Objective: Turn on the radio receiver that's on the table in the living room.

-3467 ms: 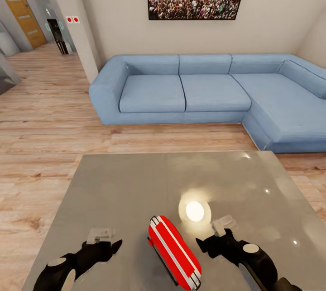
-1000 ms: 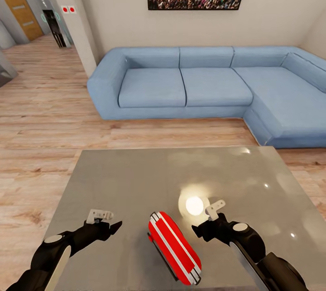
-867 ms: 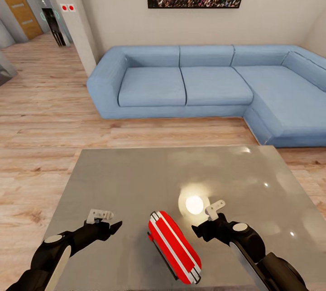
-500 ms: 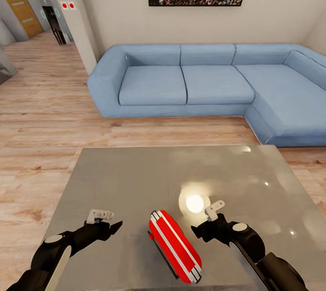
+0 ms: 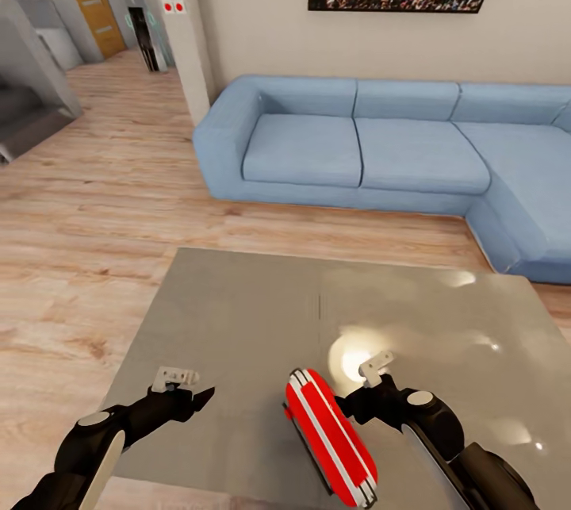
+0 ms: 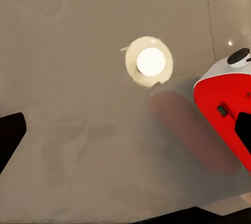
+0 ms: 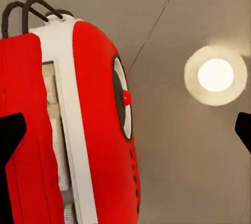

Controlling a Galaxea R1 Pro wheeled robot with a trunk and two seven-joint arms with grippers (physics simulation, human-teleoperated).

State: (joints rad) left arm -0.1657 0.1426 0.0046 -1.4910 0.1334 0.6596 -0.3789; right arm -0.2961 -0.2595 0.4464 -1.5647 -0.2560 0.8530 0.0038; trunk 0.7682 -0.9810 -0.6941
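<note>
With approach done, I log the flat red white-rimmed radio receiver (image 5: 331, 449) on the glossy grey worktop (image 5: 238, 320) | right gripper (image 5: 367, 391) beside it, left gripper (image 5: 184, 393) well apart, jaws spread on both | switching on still left.

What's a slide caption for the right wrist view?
Right wrist camera: red radio receiver with white rim and wire handle, standing on the glossy grey table beside a ceiling-light reflection.

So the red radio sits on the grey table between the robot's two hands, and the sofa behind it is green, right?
Nearly. The radio receiver does sit on the table between the left gripper and the right gripper, but the corner sofa is blue, not green. The head view shows its colour plainly.
</note>
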